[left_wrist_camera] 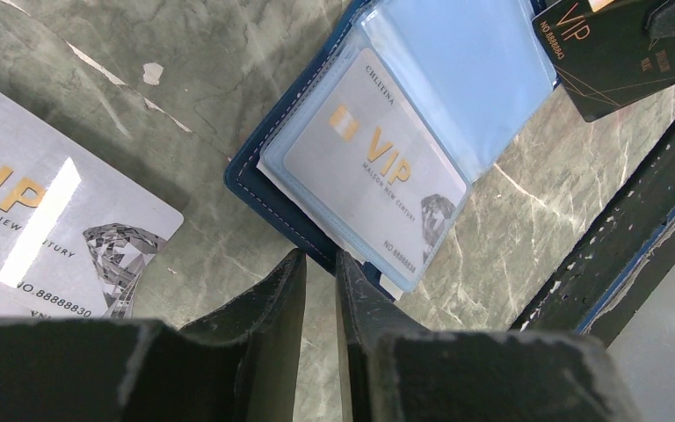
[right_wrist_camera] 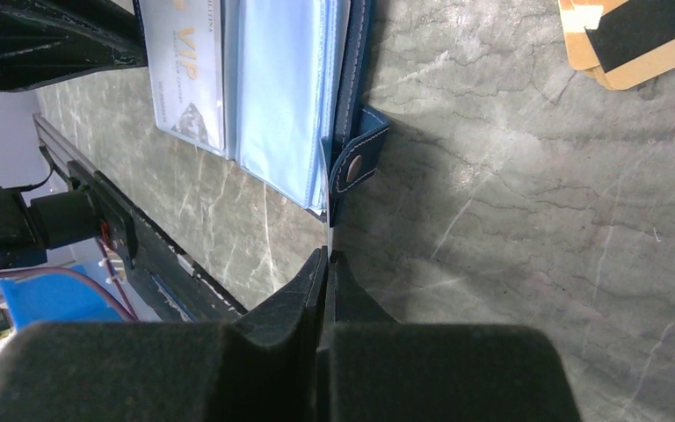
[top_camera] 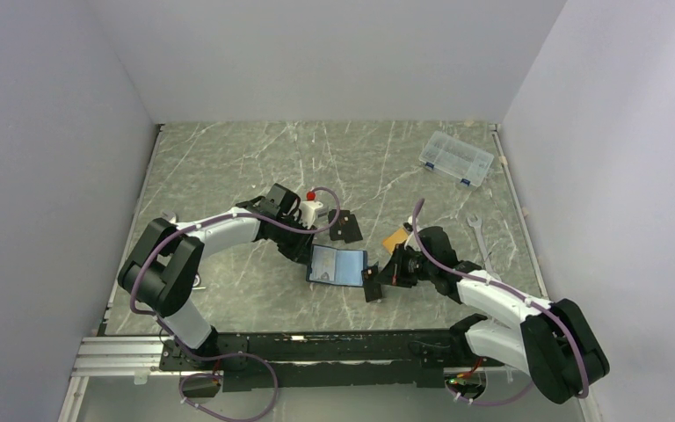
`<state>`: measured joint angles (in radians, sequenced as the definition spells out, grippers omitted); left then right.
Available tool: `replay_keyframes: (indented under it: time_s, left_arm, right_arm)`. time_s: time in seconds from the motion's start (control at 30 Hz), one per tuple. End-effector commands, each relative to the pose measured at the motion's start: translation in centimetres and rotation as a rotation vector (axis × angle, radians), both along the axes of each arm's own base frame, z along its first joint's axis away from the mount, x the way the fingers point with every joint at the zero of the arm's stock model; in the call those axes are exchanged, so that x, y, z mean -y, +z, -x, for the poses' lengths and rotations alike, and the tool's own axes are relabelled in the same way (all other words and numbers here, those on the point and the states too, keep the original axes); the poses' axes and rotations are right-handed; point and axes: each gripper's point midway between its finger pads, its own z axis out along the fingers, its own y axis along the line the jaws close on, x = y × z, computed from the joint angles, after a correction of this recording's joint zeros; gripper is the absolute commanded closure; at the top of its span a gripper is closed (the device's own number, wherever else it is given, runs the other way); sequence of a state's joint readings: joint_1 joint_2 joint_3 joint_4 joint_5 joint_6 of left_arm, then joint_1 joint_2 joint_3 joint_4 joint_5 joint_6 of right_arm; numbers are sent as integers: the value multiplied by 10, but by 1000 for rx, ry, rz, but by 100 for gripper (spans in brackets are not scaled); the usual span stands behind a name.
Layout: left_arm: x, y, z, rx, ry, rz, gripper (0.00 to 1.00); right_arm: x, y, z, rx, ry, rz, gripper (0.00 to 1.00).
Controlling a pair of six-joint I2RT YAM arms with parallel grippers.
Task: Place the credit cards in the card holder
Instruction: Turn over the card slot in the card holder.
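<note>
The navy card holder (top_camera: 338,266) lies open on the table, light blue sleeves up. One sleeve holds a silver VIP card (left_wrist_camera: 373,167). A second silver card (left_wrist_camera: 44,233) lies on the table to its left. My left gripper (left_wrist_camera: 319,257) is shut to a narrow gap, its tips at the holder's navy edge (left_wrist_camera: 255,189). My right gripper (right_wrist_camera: 327,253) is shut on a thin card seen edge-on, next to the snap tab (right_wrist_camera: 356,163). In the left wrist view that card (left_wrist_camera: 624,48) looks dark with gold VIP lettering. An orange-gold card (right_wrist_camera: 637,40) with a dark stripe lies beyond.
A flat black rectangle (top_camera: 344,229) lies behind the holder. A clear plastic box (top_camera: 457,158) sits at the back right, and a wrench (top_camera: 479,237) lies to the right. A white object with a red top (top_camera: 314,207) is by my left wrist. The arm rail (top_camera: 316,347) runs along the near edge.
</note>
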<state>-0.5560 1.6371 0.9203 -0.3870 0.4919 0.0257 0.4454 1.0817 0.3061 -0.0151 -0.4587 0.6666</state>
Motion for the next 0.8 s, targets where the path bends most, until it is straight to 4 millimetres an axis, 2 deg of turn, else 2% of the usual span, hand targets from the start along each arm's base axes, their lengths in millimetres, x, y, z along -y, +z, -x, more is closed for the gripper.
replay_keyframes:
  time_s: [0.0, 0.5, 0.6, 0.77]
  left_arm:
    - [9, 14, -3, 30, -26, 30, 77]
    - [11, 17, -3, 38, -40, 33, 79]
    - [11, 17, -3, 39, -42, 32, 79]
    - [10, 18, -4, 45, -42, 24, 79]
  right_arm:
    - [-1, 4, -3, 29, -4, -16, 100]
    - [-8, 3, -7, 11, 13, -43, 100]
    - [-12, 8, -10, 19, 19, -63, 100]
    - [-19, 25, -19, 61, 30, -96, 100]
